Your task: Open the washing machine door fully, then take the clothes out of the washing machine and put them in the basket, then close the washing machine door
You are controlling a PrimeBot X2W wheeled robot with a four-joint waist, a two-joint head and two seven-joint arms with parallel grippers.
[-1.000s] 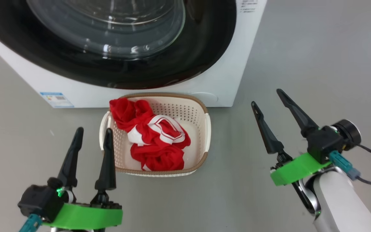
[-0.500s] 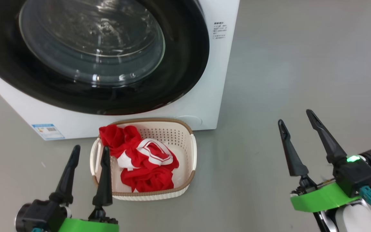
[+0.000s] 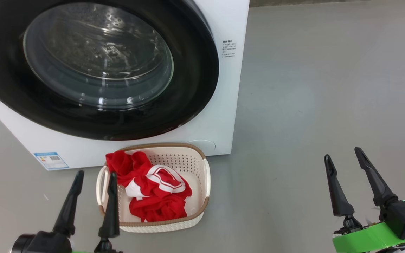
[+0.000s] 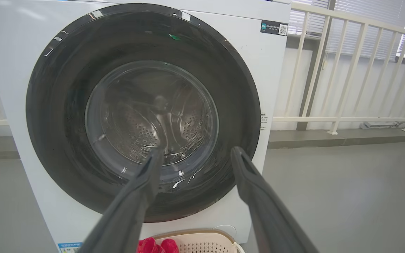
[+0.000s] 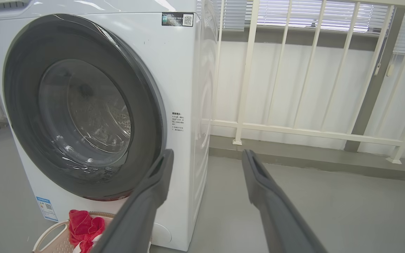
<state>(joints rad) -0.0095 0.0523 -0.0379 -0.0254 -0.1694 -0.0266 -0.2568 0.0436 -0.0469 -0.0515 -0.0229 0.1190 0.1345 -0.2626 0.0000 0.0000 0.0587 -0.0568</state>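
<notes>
The white washing machine stands ahead, and its door, black-rimmed with a glass bowl, lies shut flat against the front. The cream basket sits on the floor just before the machine and holds the red clothes with white stripes. My left gripper is open and empty at the basket's left rim. My right gripper is open and empty over bare floor to the right. The door and basket rim show in the left wrist view, and the door and clothes in the right wrist view.
Grey floor spreads to the right of the machine. A white railing with a blinded window behind it runs along the wall beyond. A small blue-white label marks the machine's lower left corner.
The head camera has tilted up and drawn back, so the machine and basket sit lower in view. Both grippers have dropped toward the bottom edge, still open.
</notes>
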